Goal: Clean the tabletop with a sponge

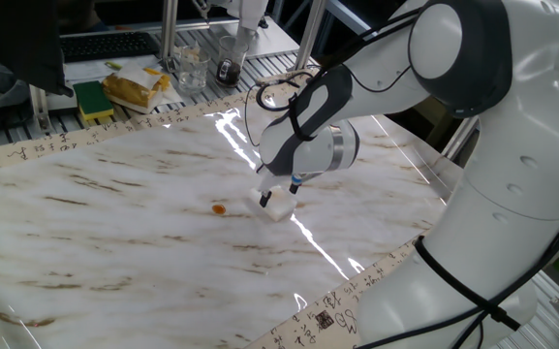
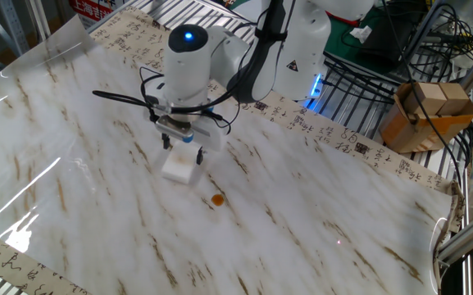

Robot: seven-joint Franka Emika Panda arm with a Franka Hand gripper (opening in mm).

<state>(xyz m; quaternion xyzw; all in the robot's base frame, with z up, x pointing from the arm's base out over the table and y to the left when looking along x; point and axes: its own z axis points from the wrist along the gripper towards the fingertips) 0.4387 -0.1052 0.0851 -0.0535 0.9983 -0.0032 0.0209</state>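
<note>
Open marble tabletop (image 2: 318,221) surrounds the gripper (image 2: 183,150) on all sides; the only objects on it nearby are the white sponge (image 2: 179,168) directly below the fingers and a small orange speck (image 2: 217,199) just beside it. Beyond the far printed border, a green-and-yellow sponge (image 1: 92,100), a snack bag (image 1: 136,89) and glassware (image 1: 192,66) crowd the rack.

green sponge (image 1: 92,100); glass (image 1: 191,67); cardboard box (image 2: 420,115)
</note>
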